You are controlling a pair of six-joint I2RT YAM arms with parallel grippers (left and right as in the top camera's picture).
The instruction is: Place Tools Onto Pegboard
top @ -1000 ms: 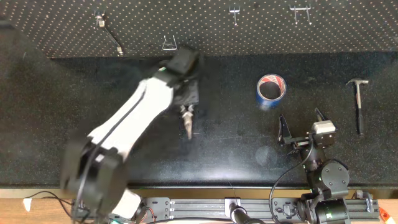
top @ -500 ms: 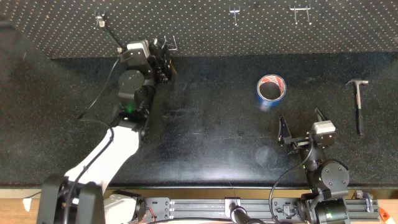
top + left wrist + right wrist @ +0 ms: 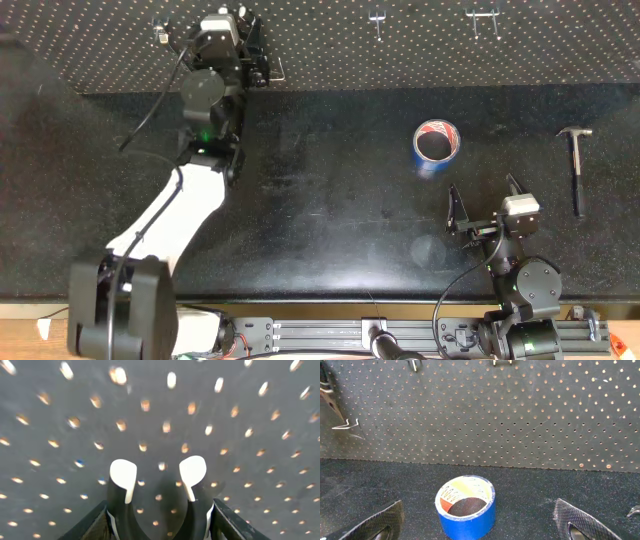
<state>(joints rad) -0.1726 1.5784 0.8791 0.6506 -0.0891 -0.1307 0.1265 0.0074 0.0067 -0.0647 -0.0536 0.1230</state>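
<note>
My left gripper (image 3: pixel 246 42) is up against the black pegboard (image 3: pixel 420 45), just left of a wire hook (image 3: pixel 273 70). In the left wrist view it (image 3: pixel 160 510) is shut on the pliers (image 3: pixel 123 485), whose two dark arms with white tips stick out toward the board's holes. A wrench (image 3: pixel 180 58) hangs on the board further left. The blue tape roll (image 3: pixel 437 144) (image 3: pixel 466 506) stands on the table, and the hammer (image 3: pixel 576 168) lies at the far right. My right gripper (image 3: pixel 485 196) (image 3: pixel 480 525) rests open and empty, facing the tape.
Two bare metal hooks (image 3: pixel 377 20) (image 3: pixel 484 20) hang on the upper pegboard to the right. The black table mat (image 3: pixel 330 220) is bare through the middle and left. The table's front edge runs just above the arm bases.
The left arm has swung from the middle of the table up and left to the pegboard, carrying the pliers with it. The right arm has stayed still.
</note>
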